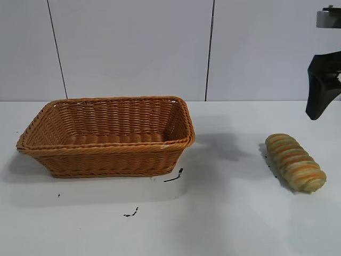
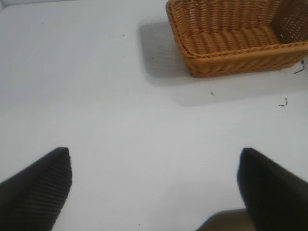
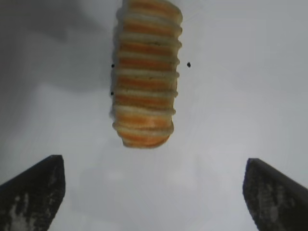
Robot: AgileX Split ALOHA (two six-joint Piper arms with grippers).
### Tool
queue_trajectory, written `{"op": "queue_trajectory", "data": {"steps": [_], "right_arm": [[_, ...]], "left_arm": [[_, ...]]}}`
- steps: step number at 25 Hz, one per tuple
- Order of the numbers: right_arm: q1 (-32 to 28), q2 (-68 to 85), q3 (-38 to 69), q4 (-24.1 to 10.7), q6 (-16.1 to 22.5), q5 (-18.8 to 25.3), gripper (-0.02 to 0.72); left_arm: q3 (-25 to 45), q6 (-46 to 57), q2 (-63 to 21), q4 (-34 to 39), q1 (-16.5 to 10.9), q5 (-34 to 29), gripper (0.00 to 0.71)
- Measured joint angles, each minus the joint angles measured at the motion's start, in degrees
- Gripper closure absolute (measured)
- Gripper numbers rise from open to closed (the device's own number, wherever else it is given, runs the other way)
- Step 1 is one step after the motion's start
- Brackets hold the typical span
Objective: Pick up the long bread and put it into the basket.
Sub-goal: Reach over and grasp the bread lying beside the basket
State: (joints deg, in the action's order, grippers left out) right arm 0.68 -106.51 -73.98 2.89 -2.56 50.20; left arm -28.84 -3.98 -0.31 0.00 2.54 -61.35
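The long bread [image 1: 295, 162], ridged in cream and orange bands, lies on the white table at the right. The orange-brown wicker basket [image 1: 106, 152] stands at the left and holds nothing. My right gripper [image 1: 323, 90] hangs in the air above and behind the bread, at the right edge of the exterior view. In the right wrist view the right gripper [image 3: 154, 192] is open and holds nothing, and the bread [image 3: 147, 72] lies ahead of its fingertips. My left gripper [image 2: 154, 187] is open over bare table, with the basket [image 2: 231, 57] well ahead of it. It is out of the exterior view.
The white table [image 1: 224, 213] has small black marks [image 1: 173, 177] in front of the basket. A pale panelled wall [image 1: 160, 48] stands behind the table.
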Motion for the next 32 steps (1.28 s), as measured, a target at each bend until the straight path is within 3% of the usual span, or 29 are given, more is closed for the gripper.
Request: {"op": "queue_trajectory", "data": {"steps": [13, 20, 25, 32], "right_arm": [[0.3, -2.7, -0.2, 0.6, 0.0, -2.7, 0.010], [4.6, -2.7, -0.2, -0.8, 0.8, -6.5, 0.010], [4.5, -4.1, -0.3, -3.6, 2.6, -7.2, 0.010], [3.6, -8.2, -0.3, -4.0, 3.6, -10.5, 0.010]], "left_arm": [[0.0, 0.0, 0.0, 0.0, 0.0, 0.0, 0.014], [0.0, 0.0, 0.0, 0.0, 0.0, 0.0, 0.014], [0.0, 0.0, 0.0, 0.0, 0.0, 0.0, 0.014], [0.0, 0.0, 0.0, 0.0, 0.0, 0.0, 0.014]]}}
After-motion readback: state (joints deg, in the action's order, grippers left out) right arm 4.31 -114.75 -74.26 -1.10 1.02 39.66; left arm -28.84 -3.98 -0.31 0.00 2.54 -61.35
